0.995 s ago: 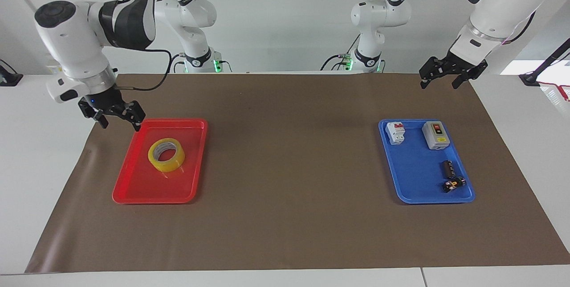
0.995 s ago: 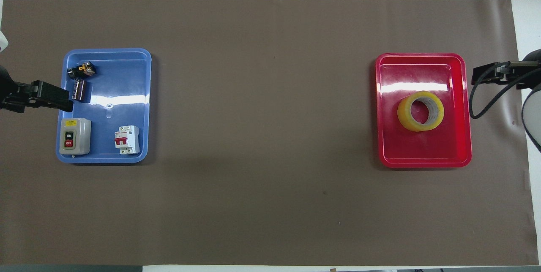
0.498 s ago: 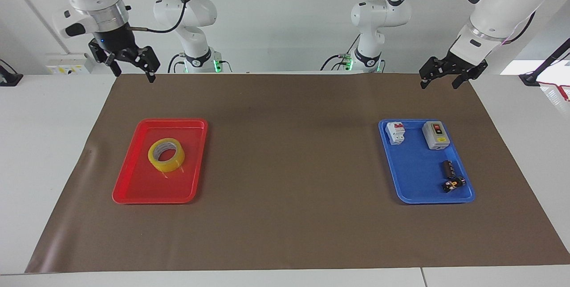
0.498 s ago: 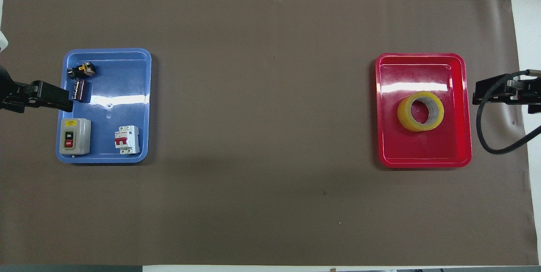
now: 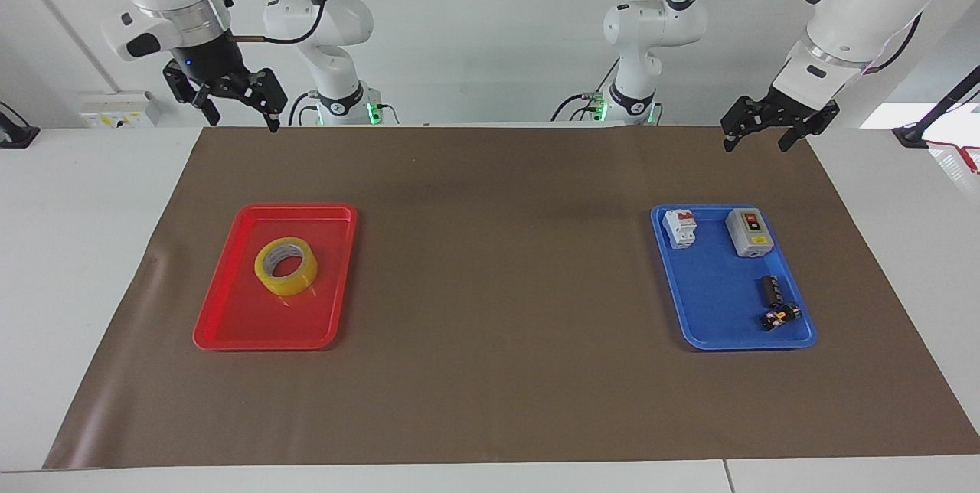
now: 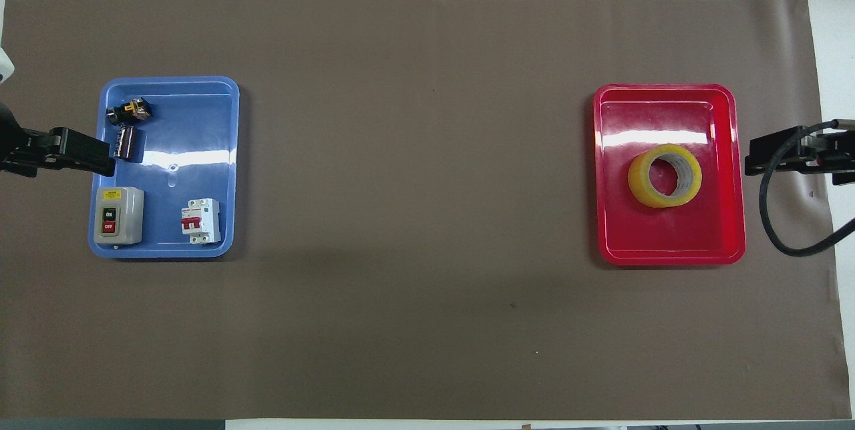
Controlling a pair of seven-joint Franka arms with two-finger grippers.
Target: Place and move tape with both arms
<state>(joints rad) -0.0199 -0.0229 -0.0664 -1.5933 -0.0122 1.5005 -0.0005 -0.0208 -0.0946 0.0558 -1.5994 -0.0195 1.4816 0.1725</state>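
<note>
The yellow tape roll [image 5: 285, 266] lies flat in the red tray [image 5: 230, 336] at the right arm's end of the table; it also shows in the overhead view [image 6: 664, 175] in the same tray [image 6: 668, 258]. My right gripper [image 5: 239, 119] is open and empty, raised over the mat's edge nearest the robots, well apart from the tray; in the overhead view it [image 6: 768, 149] shows beside the tray. My left gripper [image 5: 756, 144] is open and empty, raised over the mat's corner above the blue tray's end; it [image 6: 83, 153] shows at the blue tray's edge from above.
A blue tray [image 5: 712, 328] at the left arm's end holds a grey on/off switch box [image 5: 749, 233], a white circuit breaker [image 5: 681, 228], a black cylinder [image 5: 769, 288] and a small black-and-yellow part [image 5: 780, 317]. Brown mat [image 5: 498, 286] covers the table between the trays.
My right gripper has risen from beside the red tray's near corner and pulled back toward the robots. The tape stays in the tray. The left arm has not moved.
</note>
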